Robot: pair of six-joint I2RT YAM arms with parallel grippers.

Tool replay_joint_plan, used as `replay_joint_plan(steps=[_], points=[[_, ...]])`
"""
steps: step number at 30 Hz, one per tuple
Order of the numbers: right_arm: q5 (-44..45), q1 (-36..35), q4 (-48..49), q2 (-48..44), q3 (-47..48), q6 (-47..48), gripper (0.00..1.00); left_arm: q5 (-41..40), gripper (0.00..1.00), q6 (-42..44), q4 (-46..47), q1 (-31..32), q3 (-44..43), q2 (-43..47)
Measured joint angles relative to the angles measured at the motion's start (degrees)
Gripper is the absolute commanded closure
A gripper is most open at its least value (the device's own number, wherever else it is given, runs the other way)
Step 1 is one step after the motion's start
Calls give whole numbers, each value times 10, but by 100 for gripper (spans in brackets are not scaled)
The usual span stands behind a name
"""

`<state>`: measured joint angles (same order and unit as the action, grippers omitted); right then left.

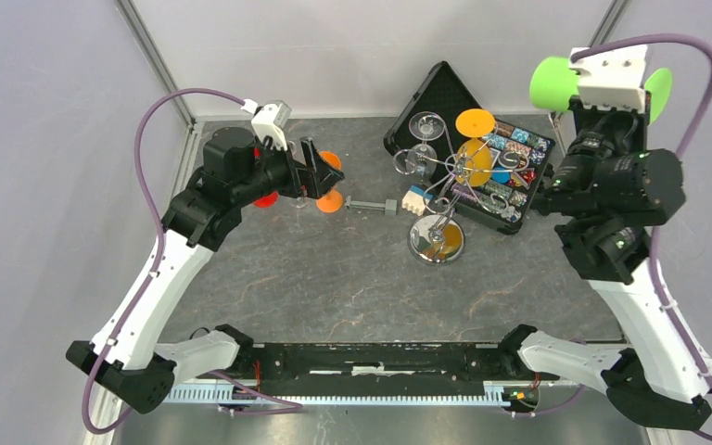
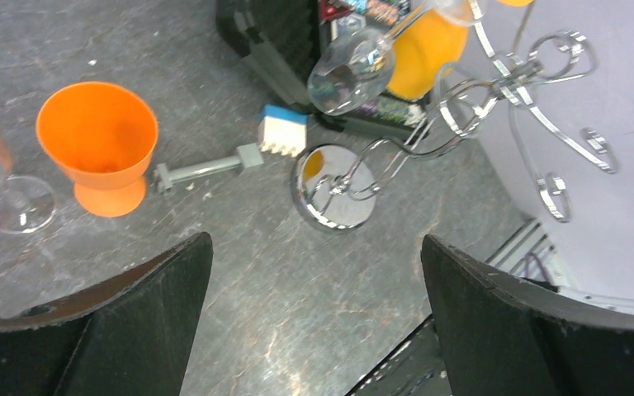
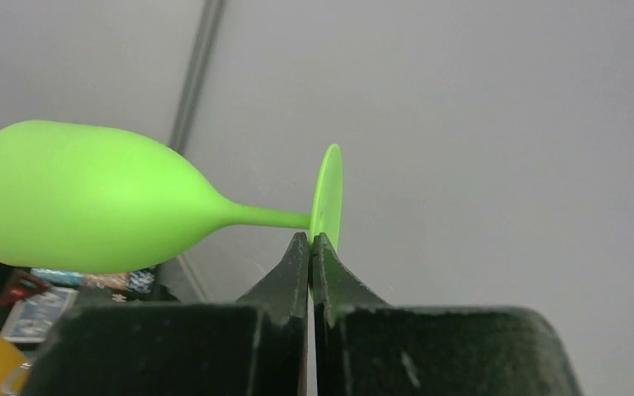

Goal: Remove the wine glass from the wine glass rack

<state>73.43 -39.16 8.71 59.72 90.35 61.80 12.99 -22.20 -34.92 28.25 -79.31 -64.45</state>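
Note:
The silver wine glass rack (image 1: 445,190) stands mid-table on its round mirrored base (image 2: 334,198). A clear wine glass (image 2: 351,70) and an orange one (image 2: 425,49) hang from its curled arms (image 2: 537,107). A green wine glass (image 3: 91,198) is held up in the air at the far right, clear of the rack. My right gripper (image 3: 311,239) is shut on the rim of its foot (image 3: 328,194). In the top view its bowl (image 1: 553,82) sticks out beside the wrist. My left gripper (image 2: 315,239) is open and empty, high over the table left of the rack.
An orange cup (image 2: 99,144) and a clear stemmed glass (image 2: 4,186) stand on the table by the left gripper. A grey bar (image 2: 206,169) with a blue-and-white block (image 2: 282,132) lies between cup and rack. An open black case (image 1: 445,88) of small items sits behind the rack.

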Motion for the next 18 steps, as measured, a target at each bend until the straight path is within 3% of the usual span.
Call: replay_joint_plan(steps=[7,18], points=[[-179,0,-186,3,98,-225,100,47,0,-59,90,0,4,25],[-474,0,-264,2,79,-444,100,137,1,-166,308,0,69,79]])
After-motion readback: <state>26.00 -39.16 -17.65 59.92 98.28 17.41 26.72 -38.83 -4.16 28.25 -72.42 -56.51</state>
